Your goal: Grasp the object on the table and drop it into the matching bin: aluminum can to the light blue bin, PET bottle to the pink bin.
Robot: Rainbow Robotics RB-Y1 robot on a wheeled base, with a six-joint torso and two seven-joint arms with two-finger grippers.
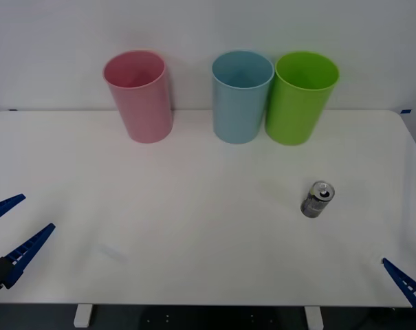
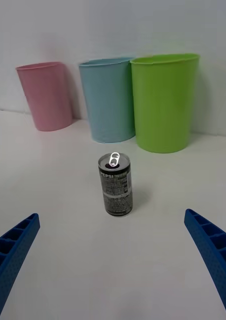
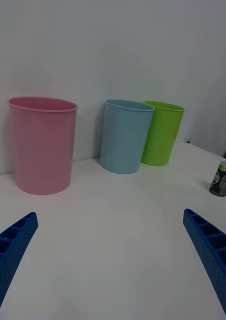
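While bins gape, aluminum can (image 1: 318, 199) upright, outside.

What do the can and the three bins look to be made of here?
The aluminum can looks like metal: shiny silver top with a pull tab, dark printed wall. The pink bin, the light blue bin and the lime green bin look like moulded plastic: uniform colour, smooth, slightly satin walls, thin rims.
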